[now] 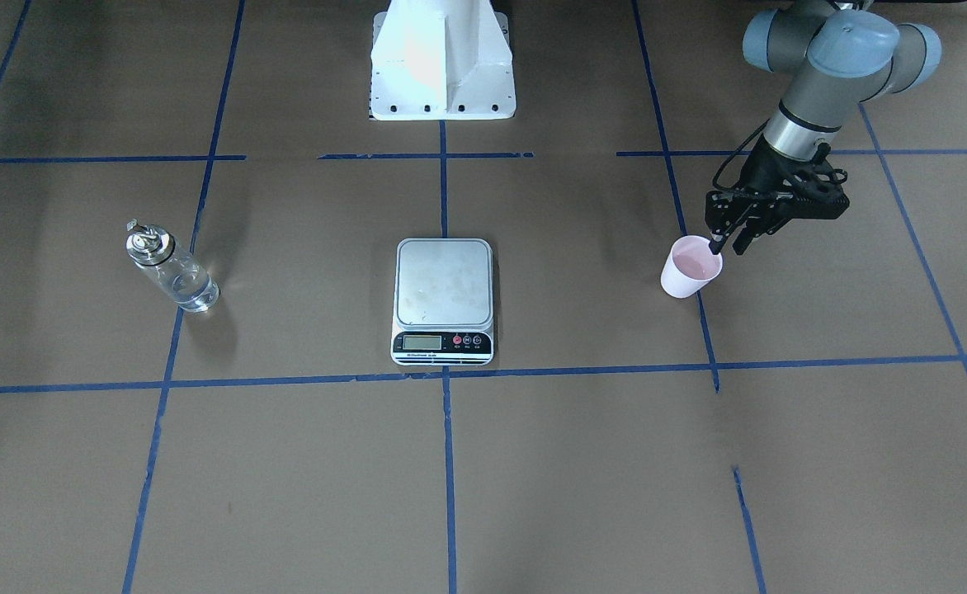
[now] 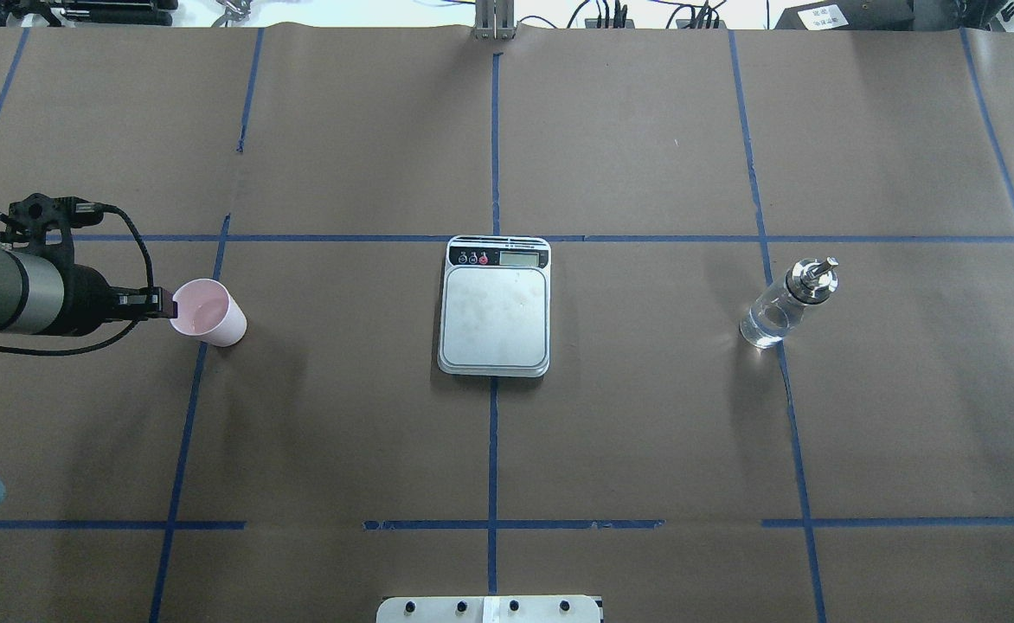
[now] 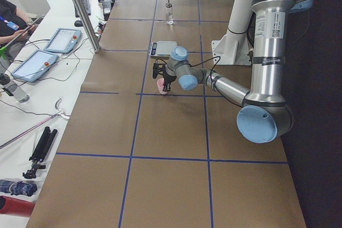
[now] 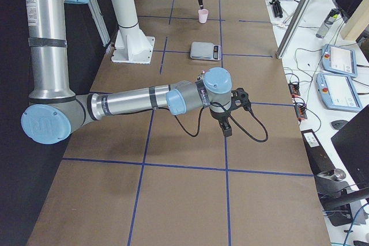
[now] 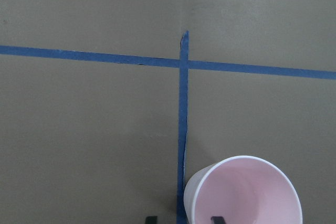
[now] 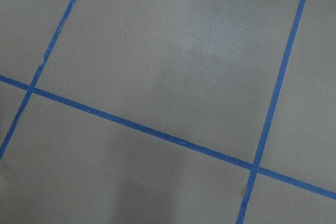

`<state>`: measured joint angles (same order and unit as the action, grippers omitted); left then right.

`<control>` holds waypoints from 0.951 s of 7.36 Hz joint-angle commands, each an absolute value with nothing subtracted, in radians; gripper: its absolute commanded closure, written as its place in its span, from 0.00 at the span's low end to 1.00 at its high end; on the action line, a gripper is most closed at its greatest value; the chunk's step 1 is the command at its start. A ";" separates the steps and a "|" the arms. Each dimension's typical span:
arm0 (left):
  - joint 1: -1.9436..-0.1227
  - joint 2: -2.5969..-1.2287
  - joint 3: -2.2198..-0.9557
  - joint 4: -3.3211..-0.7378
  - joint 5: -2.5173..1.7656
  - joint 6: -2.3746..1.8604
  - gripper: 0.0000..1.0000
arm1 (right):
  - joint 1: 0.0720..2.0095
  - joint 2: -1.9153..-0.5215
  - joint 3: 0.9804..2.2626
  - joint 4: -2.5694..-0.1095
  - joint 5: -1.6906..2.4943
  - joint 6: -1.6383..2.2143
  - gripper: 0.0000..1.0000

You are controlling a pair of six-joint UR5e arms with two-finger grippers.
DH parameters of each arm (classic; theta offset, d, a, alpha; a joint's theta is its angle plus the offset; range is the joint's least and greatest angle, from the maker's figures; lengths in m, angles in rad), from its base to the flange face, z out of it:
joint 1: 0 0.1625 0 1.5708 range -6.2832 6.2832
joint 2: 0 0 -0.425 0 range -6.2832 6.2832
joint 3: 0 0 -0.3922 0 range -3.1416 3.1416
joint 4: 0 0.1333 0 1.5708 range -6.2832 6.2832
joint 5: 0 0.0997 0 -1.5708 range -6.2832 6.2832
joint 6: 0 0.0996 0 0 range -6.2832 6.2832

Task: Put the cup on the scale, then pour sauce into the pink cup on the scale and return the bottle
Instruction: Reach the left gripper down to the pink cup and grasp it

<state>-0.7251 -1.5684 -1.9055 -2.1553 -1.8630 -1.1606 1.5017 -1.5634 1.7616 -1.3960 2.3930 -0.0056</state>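
The pale pink cup [image 1: 691, 267] stands upright on the brown table at my left, also seen overhead [image 2: 207, 311]. My left gripper [image 1: 727, 243] is closing and straddles the cup's rim. In the left wrist view one fingertip [image 5: 150, 218] is outside the cup [image 5: 244, 192] and the other is inside. The scale [image 2: 496, 307] lies at the table's middle with a bare platform. The glass bottle [image 2: 786, 303] with clear liquid and a silver spout stands at my right. My right gripper [image 4: 226, 128] hangs over bare table near the robot; I cannot tell whether it is open.
Blue tape lines grid the brown table [image 2: 645, 433]. The white robot base [image 1: 442, 66] stands behind the scale. Tablets and cables [image 4: 340, 73] lie on a white bench beyond the table's far edge.
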 commanded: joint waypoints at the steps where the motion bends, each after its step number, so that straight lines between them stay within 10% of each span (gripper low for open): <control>1: -0.713 -1.574 -1.901 -2.155 -1.861 -1.161 0.59 | 1.502 -1.566 1.761 -1.396 2.393 -0.006 0.00; 4: -0.703 -1.612 -1.869 -2.154 -1.850 -1.177 0.97 | 1.502 -1.566 1.761 -1.396 2.393 -0.006 0.00; 7: -0.703 -1.623 -1.902 -2.102 -1.855 -1.169 1.00 | 1.502 -1.566 1.763 -1.396 2.395 -0.006 0.00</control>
<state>-0.7029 -1.6139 -1.8827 -2.1365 -1.8518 -1.1737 1.5018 -1.5662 1.7612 -1.3959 2.3940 -0.0061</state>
